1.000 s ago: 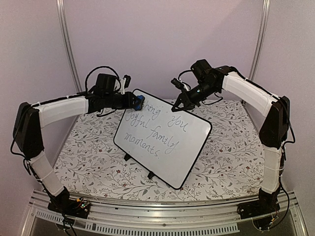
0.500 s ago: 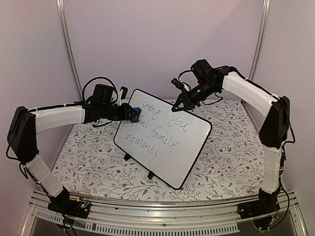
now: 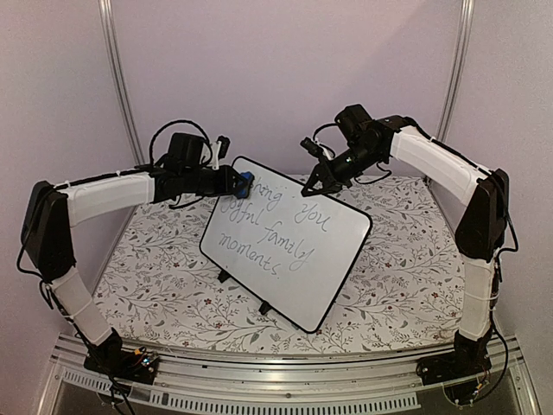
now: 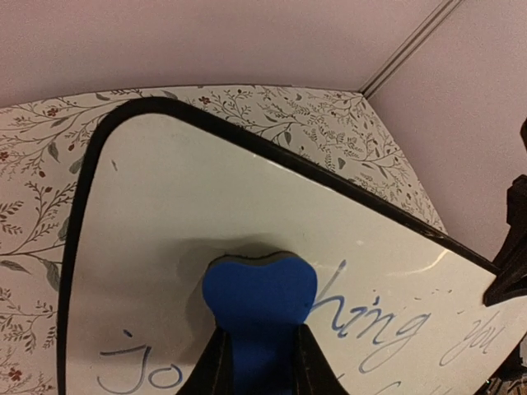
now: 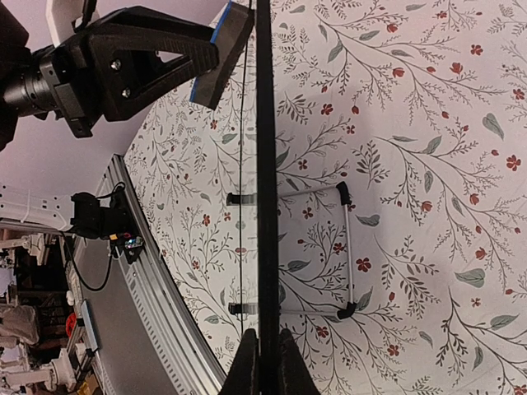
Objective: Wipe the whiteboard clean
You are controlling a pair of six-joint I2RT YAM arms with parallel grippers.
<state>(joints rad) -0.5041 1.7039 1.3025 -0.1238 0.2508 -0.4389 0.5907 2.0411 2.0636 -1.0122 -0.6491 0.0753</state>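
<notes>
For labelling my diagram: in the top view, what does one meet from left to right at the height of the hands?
left arm → left hand → blue eraser → right hand → right arm. The whiteboard overlaps both hands, so it is omitted.

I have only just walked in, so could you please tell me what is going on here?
The left tool holds a blue eraser against the upper left corner of the whiteboard. The right tool is shut on the board's top edge, apparently steadying it. The surface above the eraser is clean, but grey handwriting covers most of the board, so erasing has barely begun.
</notes>
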